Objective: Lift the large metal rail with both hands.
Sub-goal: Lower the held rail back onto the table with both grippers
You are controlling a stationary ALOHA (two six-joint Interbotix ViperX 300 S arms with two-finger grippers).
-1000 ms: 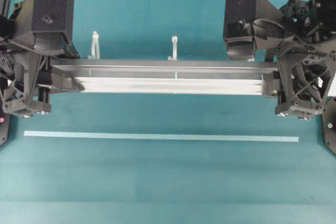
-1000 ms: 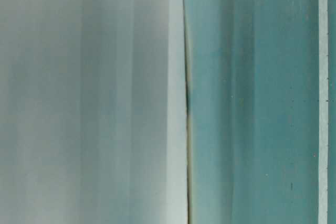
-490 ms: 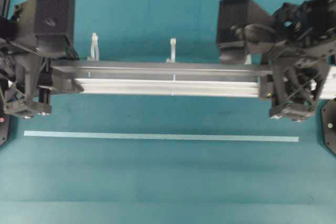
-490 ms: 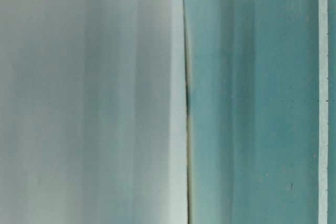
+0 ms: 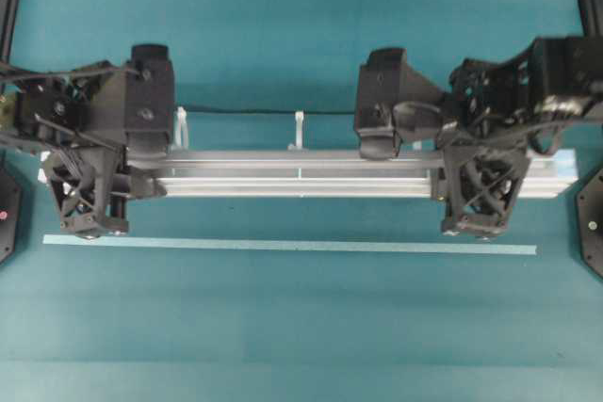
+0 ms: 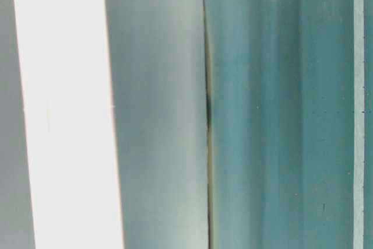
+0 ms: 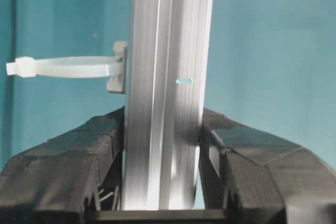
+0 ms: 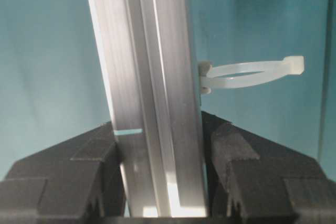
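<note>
The large metal rail (image 5: 301,176) is a long silver grooved bar lying left to right across the teal table. Two white zip ties (image 5: 300,129) show on its far side; a third is hidden. My left gripper (image 5: 141,174) is shut on the rail near its left end, and my right gripper (image 5: 443,174) is shut on it right of the middle. In the left wrist view the black fingers (image 7: 105,129) press both sides of the rail (image 7: 168,35). The right wrist view shows the same grip on the rail (image 8: 142,51). I cannot tell whether the rail touches the table.
A thin pale teal-grey strip (image 5: 283,246) lies on the table in front of the rail, parallel to it; it also shows in the table-level view (image 6: 358,109). Black arm bases (image 5: 594,233) stand at both side edges. A blurred pale mass (image 6: 64,109) fills that view's left.
The rail and both grippers have shifted toward the front of the table and look smaller in the overhead view. Both grippers moved inward; the rail's right end now shows.
</note>
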